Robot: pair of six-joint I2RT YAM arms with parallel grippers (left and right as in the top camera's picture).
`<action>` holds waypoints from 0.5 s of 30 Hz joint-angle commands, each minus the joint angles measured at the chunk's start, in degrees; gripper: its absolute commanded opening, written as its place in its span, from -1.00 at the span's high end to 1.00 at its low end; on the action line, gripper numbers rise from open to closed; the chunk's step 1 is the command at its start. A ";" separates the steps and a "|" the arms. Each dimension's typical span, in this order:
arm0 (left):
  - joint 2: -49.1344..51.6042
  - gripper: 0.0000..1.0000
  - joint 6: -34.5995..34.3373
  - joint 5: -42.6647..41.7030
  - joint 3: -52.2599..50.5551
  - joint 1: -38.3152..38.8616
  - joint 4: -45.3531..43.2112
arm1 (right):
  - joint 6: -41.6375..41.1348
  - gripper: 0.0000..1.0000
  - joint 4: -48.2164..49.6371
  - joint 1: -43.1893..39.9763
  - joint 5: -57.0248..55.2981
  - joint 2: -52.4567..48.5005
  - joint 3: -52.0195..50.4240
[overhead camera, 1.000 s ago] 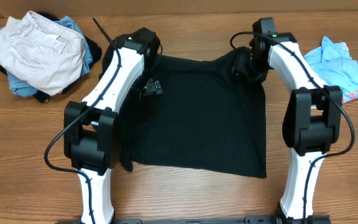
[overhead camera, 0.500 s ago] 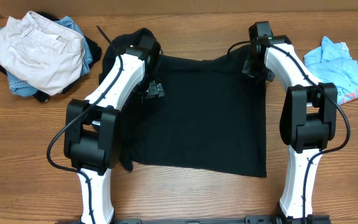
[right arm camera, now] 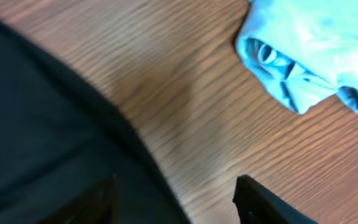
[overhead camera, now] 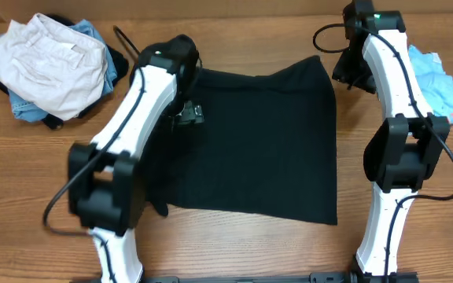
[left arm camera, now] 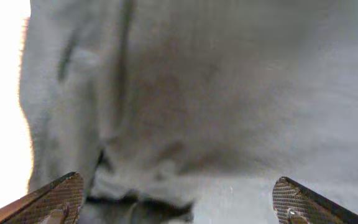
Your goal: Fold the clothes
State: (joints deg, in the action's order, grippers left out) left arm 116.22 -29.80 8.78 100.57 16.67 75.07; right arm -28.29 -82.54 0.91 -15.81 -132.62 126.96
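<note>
A large black T-shirt (overhead camera: 250, 145) lies spread flat in the middle of the table. My left gripper (overhead camera: 185, 106) hovers over its far left part. In the left wrist view, the left gripper (left arm camera: 179, 208) is open with both fingertips (left arm camera: 61, 196) wide apart over washed-out grey fabric (left arm camera: 204, 93), holding nothing. My right gripper (overhead camera: 350, 72) is off the shirt, beside its far right corner. In the right wrist view, the right gripper (right arm camera: 179, 202) is open and empty, over the shirt's edge (right arm camera: 48, 143) and bare wood. A light blue tee (overhead camera: 440, 82) lies crumpled at the far right and also shows in the right wrist view (right arm camera: 306, 50).
A pile of garments, a beige one (overhead camera: 49, 63) on top of blue and dark ones, sits at the far left corner. The wooden table (overhead camera: 38, 165) shows around the shirt. Both arm bases stand at the near edge.
My right gripper has let go of the shirt's far right corner and moved back and to the right. That corner now lies stretched out flat. The left arm has barely shifted.
</note>
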 commanded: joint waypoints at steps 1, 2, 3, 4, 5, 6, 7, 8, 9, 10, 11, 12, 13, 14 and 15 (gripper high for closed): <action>-12.57 -1.00 -0.68 0.74 1.86 -0.13 1.40 | -1.73 -0.30 -3.91 0.09 5.22 6.34 2.14; -15.78 -1.00 -0.98 0.61 1.86 -0.13 2.99 | -2.49 -0.30 -6.03 0.09 5.79 8.31 2.14; -17.62 -1.00 -1.16 0.57 1.86 -0.13 4.81 | -3.08 -0.30 -8.52 0.09 9.05 10.58 2.14; -19.61 -1.00 -2.40 0.57 1.86 -0.13 7.61 | -3.08 -0.30 -10.67 0.09 12.76 12.85 2.14; -20.92 -1.00 -3.17 0.31 1.86 -0.13 9.64 | -3.08 -0.29 -12.33 0.09 14.84 14.64 2.12; -22.38 -1.00 -3.48 0.35 1.84 0.07 11.89 | -3.50 -0.28 -14.51 0.09 16.57 17.00 2.03; -23.74 -1.00 -3.69 0.42 1.81 0.66 13.73 | -3.61 -0.29 -14.51 0.09 18.01 18.78 1.20; -25.03 -1.00 -3.69 0.44 1.81 1.57 15.02 | -3.72 -0.29 -14.51 0.09 18.53 20.00 0.72; -26.29 -1.00 -4.24 0.61 1.81 2.84 16.26 | -3.89 -0.45 -14.51 0.09 18.67 21.35 -0.20; -27.65 -1.00 -5.16 0.90 1.81 4.55 18.01 | -4.81 -0.47 -14.51 0.09 18.99 22.82 -2.08; -28.68 -1.00 -6.19 0.85 1.81 6.10 20.17 | -4.83 -0.47 -14.51 0.09 18.97 24.20 -4.24; -29.22 -1.00 -7.69 0.81 1.81 7.23 21.75 | -5.88 -0.47 -14.51 0.09 18.95 25.75 -6.82; -30.05 -1.00 -7.91 0.13 1.20 8.68 21.75 | -7.37 -0.47 -14.51 0.09 18.93 27.54 -9.90; -30.95 -1.00 -10.25 -0.37 0.09 10.27 21.75 | -9.75 -0.49 -14.47 0.09 18.95 29.46 -13.44; -31.76 -1.00 -13.27 -2.21 -1.60 11.61 21.75 | -11.98 -0.53 -14.34 0.11 18.95 30.86 -16.11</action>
State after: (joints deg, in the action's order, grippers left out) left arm 86.65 -36.36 8.75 101.56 25.50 96.68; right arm -35.05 -96.97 0.89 2.76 -106.34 115.57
